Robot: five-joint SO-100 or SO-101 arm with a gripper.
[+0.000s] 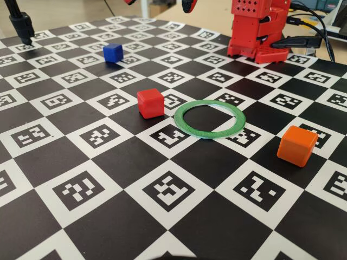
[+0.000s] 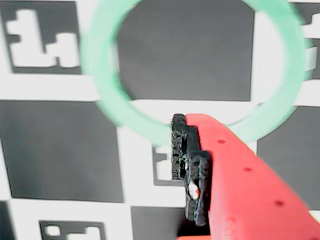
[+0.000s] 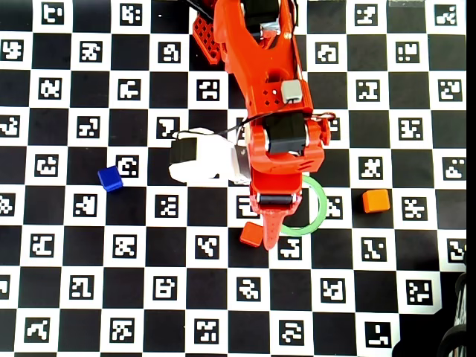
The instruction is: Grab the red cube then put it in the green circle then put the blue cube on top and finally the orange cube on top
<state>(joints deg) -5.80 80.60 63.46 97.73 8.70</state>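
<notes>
So the red two-finger gripper (image 3: 269, 236) hangs over the thin green plastic ring (image 1: 210, 118), jaws apart, holding nothing. Small matte red plastic cube (image 1: 150, 103) sits just outside the ring's left edge in the fixed view.

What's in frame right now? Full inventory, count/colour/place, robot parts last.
red cube: 1, red, on the board just left of the ring in the fixed view, outside it
green circle: 1, green flat ring, mid-board, nothing inside it
blue cube: 1, deep blue, far left of the board in the fixed view, away from the ring
orange cube: 1, orange, right of the ring in the fixed view, apart from it
checkerboard mat: 1, black and white squares with printed markers, under everything
black stand: 1, black, far left corner in the fixed view
cables: black, behind the arm base
arm: 1, red, over the ring in the overhead view
gripper: 1, red with black finger, above the ring's edge; open
</notes>
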